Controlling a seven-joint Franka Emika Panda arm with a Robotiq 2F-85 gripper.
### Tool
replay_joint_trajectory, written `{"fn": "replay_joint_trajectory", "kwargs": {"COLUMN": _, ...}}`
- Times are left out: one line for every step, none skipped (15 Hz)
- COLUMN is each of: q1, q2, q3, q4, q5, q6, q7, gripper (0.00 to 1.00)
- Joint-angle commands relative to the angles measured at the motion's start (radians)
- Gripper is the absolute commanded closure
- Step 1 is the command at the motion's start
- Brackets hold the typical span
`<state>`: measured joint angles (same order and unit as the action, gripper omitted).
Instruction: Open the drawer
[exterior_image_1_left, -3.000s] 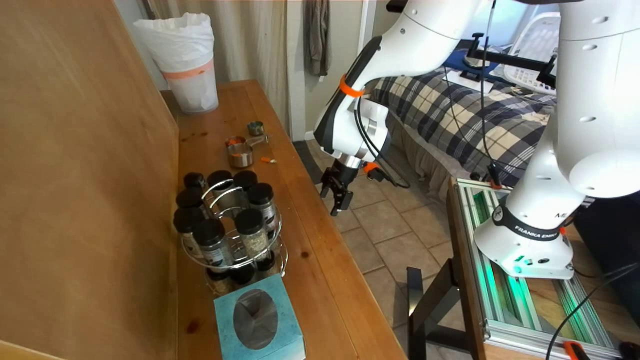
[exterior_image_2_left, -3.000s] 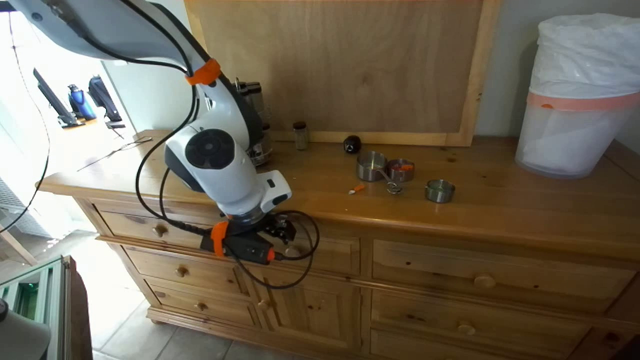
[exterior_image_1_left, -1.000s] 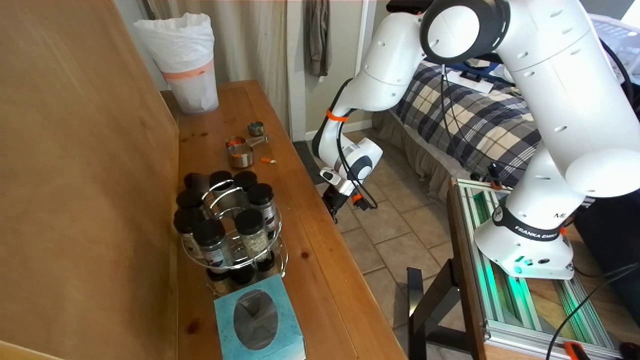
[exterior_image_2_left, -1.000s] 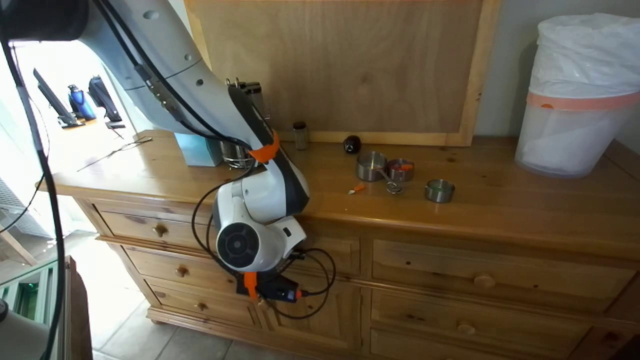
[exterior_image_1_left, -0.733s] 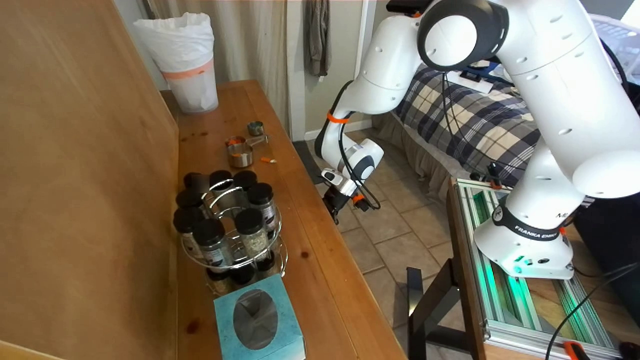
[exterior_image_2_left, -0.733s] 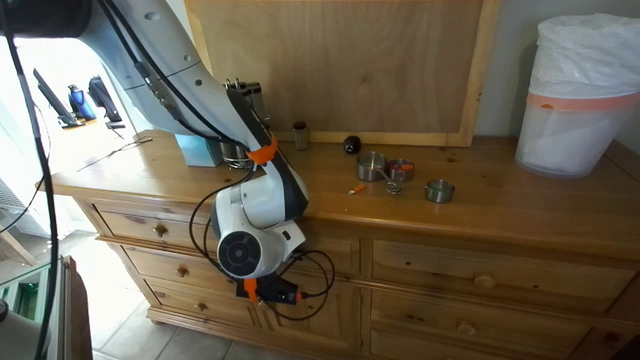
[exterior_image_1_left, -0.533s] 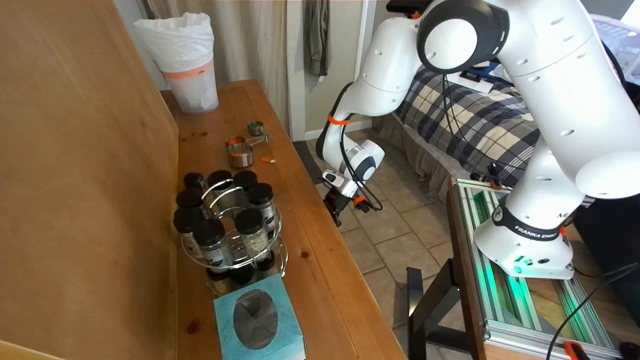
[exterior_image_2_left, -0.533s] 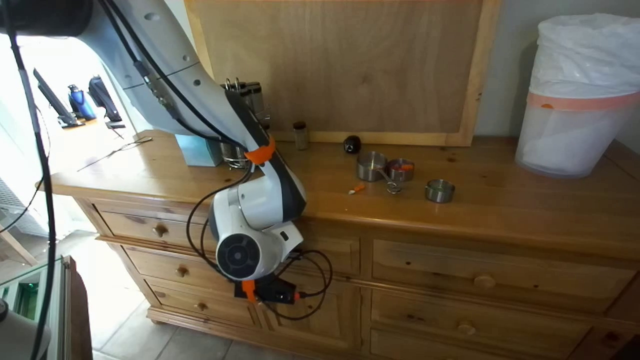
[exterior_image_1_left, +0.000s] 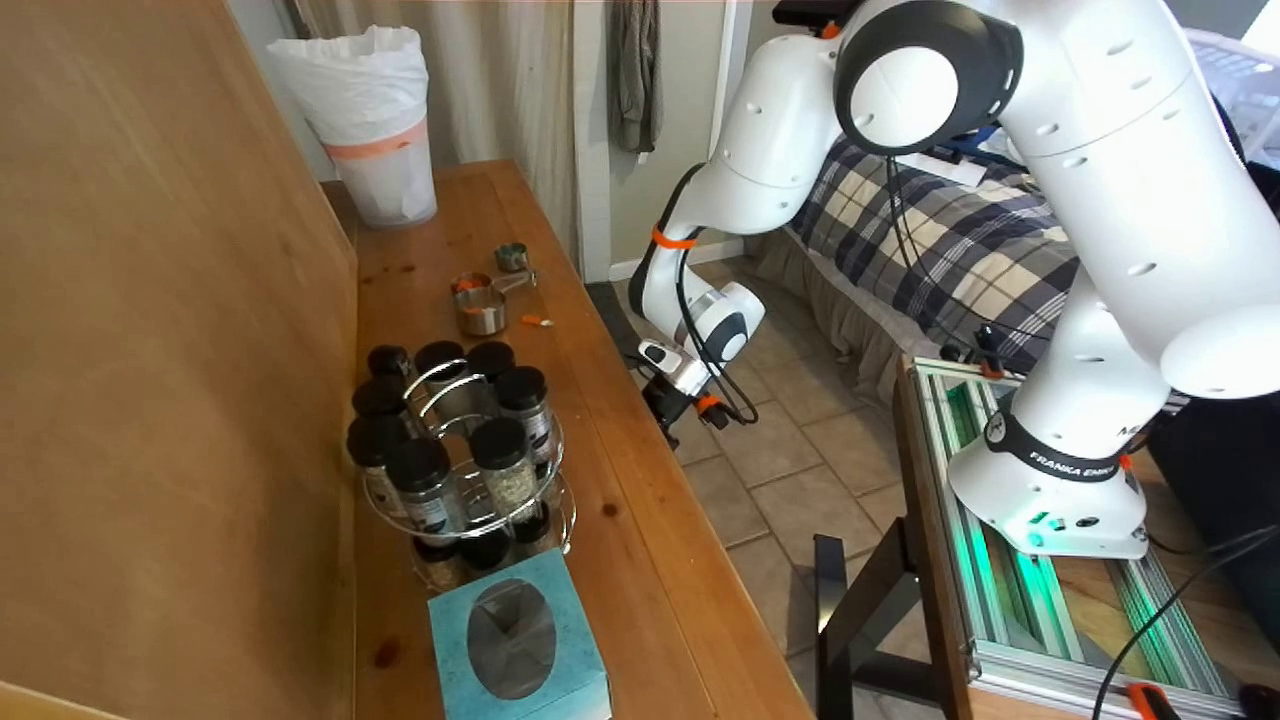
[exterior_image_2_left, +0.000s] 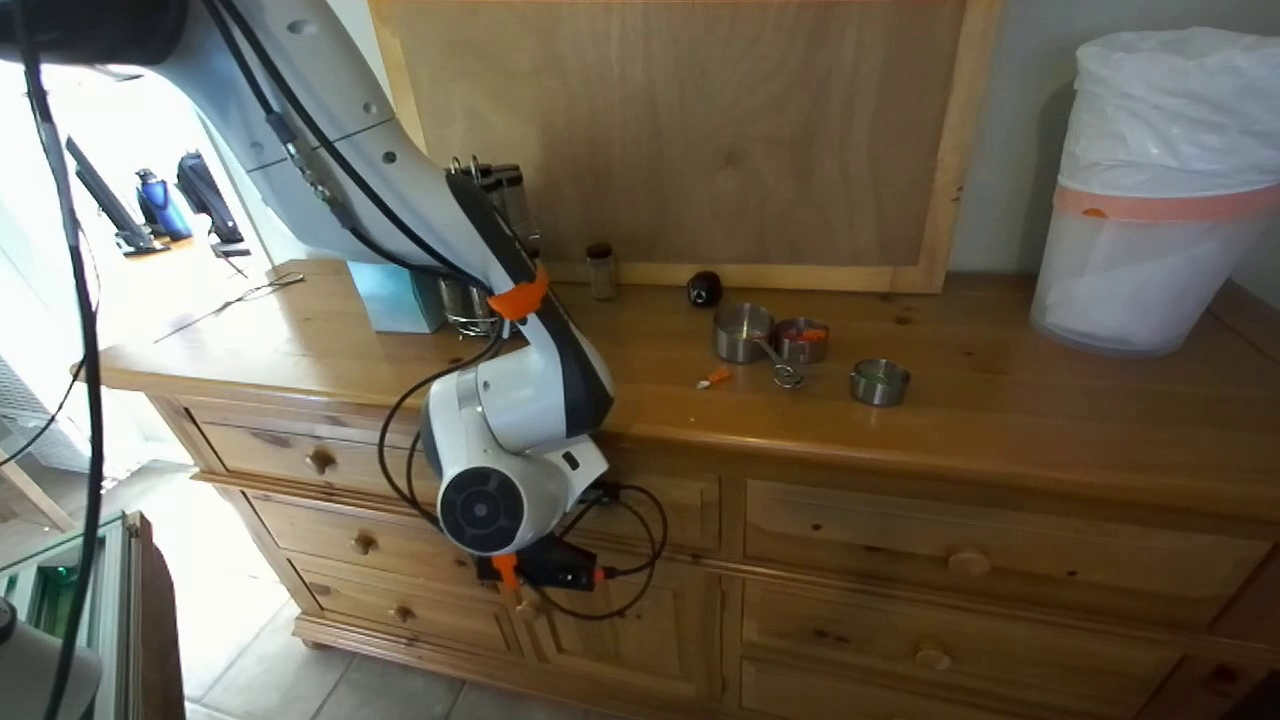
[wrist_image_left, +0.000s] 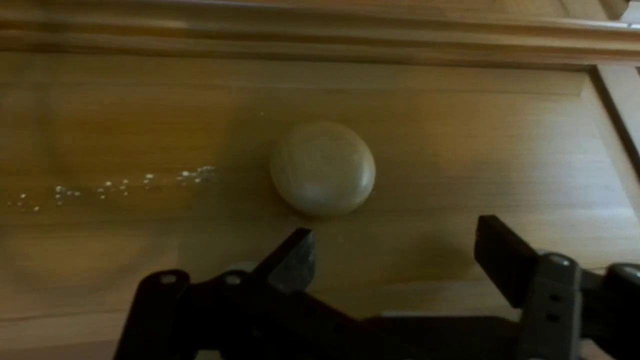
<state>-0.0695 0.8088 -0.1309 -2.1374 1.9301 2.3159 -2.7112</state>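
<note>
Just past the gripper (wrist_image_left: 397, 255), its jaws spread wide, we count one round knob (wrist_image_left: 322, 169) on the drawer (wrist_image_left: 450, 145) in the wrist view; the arm (exterior_image_2_left: 525, 400) hides that knob from us in an exterior view. Atop the dresser (exterior_image_2_left: 1000, 420) sit three metal cups (exterior_image_2_left: 742, 340), one bin (exterior_image_2_left: 1130, 290) and one tissue box (exterior_image_1_left: 520, 640).

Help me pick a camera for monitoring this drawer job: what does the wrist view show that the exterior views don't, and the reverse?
Only the wrist view: a round knob close up, pale specks left of it on the drawer front, and the fingers standing apart, lower in the picture than the knob.

Only the exterior views: the lined bin, metal measuring cups, blue tissue box and spice jars.

Shared: the wooden dresser and the gripper, of which the exterior views show little.
</note>
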Motion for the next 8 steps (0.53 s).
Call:
{"fn": "replay_joint_trajectory", "kwargs": {"q1": 0.095, "q2": 0.005, "q3": -0.092, "q4": 0.047, "q5": 0.094, "q6": -0.036, "q7": -0.012, "gripper": 0.00}}
{"fn": "replay_joint_trajectory", "kwargs": {"q1": 0.115, "q2": 0.011, "q3": -0.116, "q4": 0.053, "q5": 0.107, "q6": -0.047, "q7": -0.007, "gripper": 0.00}}
{"fn": "replay_joint_trajectory", "kwargs": {"q1": 0.084, "q2": 0.015, "q3": -0.089, "q4": 0.042, "q5": 0.128, "q6": -0.030, "q7": -0.053, "gripper": 0.00}}
{"fn": "replay_joint_trajectory", "kwargs": {"q1": 0.124, "q2": 0.022, "q3": -0.129, "q4": 0.047, "q5": 0.142, "q6": -0.037, "q7": -0.033, "gripper": 0.00}}
{"fn": "replay_joint_trajectory", "kwargs": {"q1": 0.143, "q2": 0.032, "q3": -0.143, "q4": 0.050, "q5": 0.157, "q6": -0.031, "q7": -0.026, "gripper": 0.00}}
{"fn": "replay_joint_trajectory", "kwargs": {"q1": 0.144, "q2": 0.038, "q3": -0.143, "q4": 0.048, "q5": 0.169, "q6": -0.027, "q7": -0.028, "gripper": 0.00}}
{"fn": "replay_joint_trajectory", "kwargs": {"q1": 0.149, "q2": 0.043, "q3": -0.144, "q4": 0.044, "q5": 0.183, "q6": -0.020, "q7": -0.032, "gripper": 0.00}}
{"fn": "replay_joint_trajectory", "kwargs": {"q1": 0.149, "q2": 0.047, "q3": -0.141, "q4": 0.040, "q5": 0.193, "q6": -0.018, "q7": -0.033, "gripper": 0.00}}
